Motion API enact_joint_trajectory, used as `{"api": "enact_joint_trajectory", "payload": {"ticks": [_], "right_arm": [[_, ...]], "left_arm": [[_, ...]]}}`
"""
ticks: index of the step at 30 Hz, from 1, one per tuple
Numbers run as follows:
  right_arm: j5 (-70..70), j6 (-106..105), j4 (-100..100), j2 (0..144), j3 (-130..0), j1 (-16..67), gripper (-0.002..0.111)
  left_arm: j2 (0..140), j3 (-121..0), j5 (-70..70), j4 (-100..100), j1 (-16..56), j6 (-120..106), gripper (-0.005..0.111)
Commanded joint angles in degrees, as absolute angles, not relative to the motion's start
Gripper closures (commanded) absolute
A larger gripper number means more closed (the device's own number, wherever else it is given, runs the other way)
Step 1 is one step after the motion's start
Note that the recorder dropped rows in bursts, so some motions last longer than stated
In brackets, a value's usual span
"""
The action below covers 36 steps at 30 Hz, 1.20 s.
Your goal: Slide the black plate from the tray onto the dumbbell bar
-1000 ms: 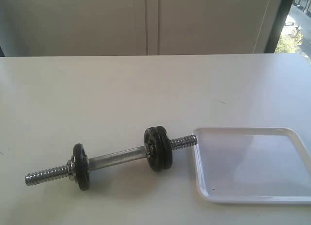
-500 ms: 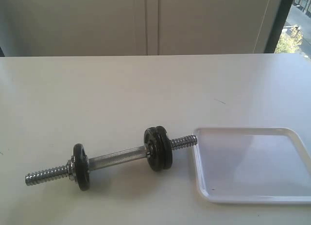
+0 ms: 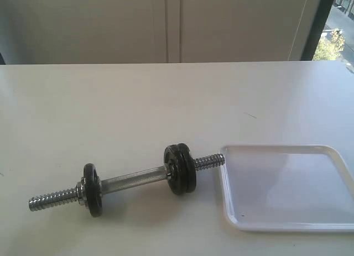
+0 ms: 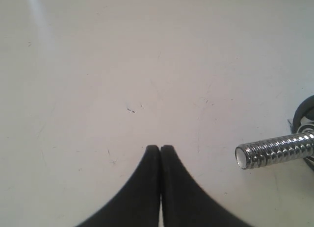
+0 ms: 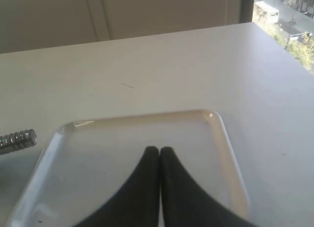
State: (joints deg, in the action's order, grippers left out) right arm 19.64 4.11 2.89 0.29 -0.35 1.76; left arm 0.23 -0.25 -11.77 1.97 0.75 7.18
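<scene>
The chrome dumbbell bar (image 3: 133,180) lies on the white table, left of the white tray (image 3: 287,189). One black plate (image 3: 92,189) sits near its left threaded end. A thicker black pair (image 3: 180,168) sits on its right end, close to the tray. Nothing lies in the tray. Neither gripper shows in the exterior view. In the left wrist view my left gripper (image 4: 160,147) is shut and empty over bare table, beside the bar's threaded tip (image 4: 274,153). In the right wrist view my right gripper (image 5: 159,149) is shut and empty above the tray (image 5: 223,138).
The table's far edge meets a pale wall with cabinet doors (image 3: 171,24). A window (image 3: 337,29) shows at the far right. The bar's other threaded tip (image 5: 17,140) ends just short of the tray's rim.
</scene>
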Motion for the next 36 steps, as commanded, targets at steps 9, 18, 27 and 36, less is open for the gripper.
{"api": "enact_joint_trajectory", "payload": {"ticks": [9,18,27,36], "right_arm": [[19.24,4.36,3.20,0.00,0.00,2.93,0.108],[19.09,4.36,3.20,0.00,0.00,2.93,0.108],[19.08,4.36,2.83,0.00,0.00,2.93,0.108],[19.08,4.36,-0.34,0.00,0.00,2.93,0.108]], "left_arm": [[0.00,0.00,-11.70,2.09,0.57,7.52,0.107],[0.00,0.00,-11.70,2.09,0.57,7.52,0.107],[0.00,0.00,-11.70,2.09,0.57,7.52,0.107],[0.00,0.00,-11.70,2.09,0.57,7.52,0.107]]}}
